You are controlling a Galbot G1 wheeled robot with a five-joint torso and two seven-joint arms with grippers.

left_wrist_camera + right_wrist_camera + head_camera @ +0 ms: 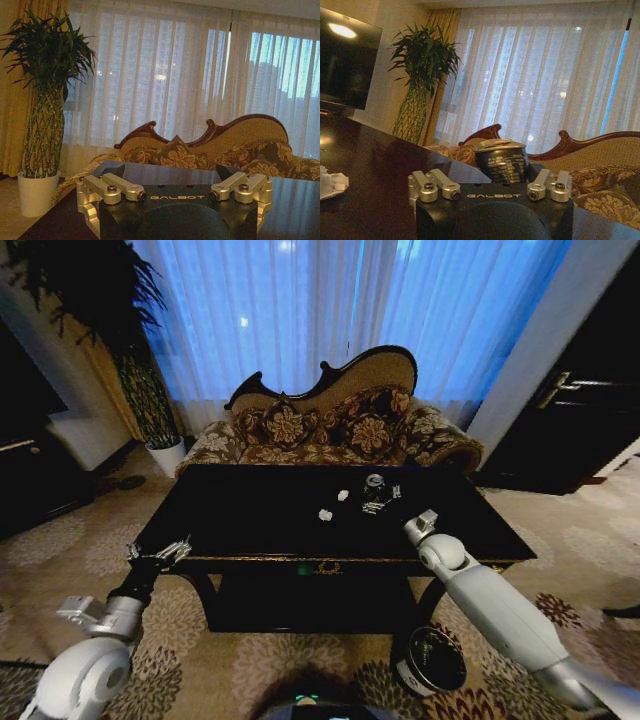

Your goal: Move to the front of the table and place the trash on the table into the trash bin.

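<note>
The black table (250, 530) stands right in front of me. On its right half lies the trash: two white paper bits (326, 514) and a dark can (375, 481). My right gripper (422, 523) hovers open over the table's right half, a short way before the can (501, 159), with a paper bit (332, 182) off to one side. The right gripper (492, 175) holds nothing. My left gripper (160, 554) is open and empty at the table's left front corner. The left gripper (172, 172) faces the sofa. The trash bin (432, 660) stands on the floor under my right arm.
A patterned sofa (330, 425) runs along the table's far side, with curtains behind it. A tall potted plant (150, 400) stands at the back left, a dark cabinet (30, 480) at the left and a dark door (580, 410) at the right. Patterned carpet surrounds the table.
</note>
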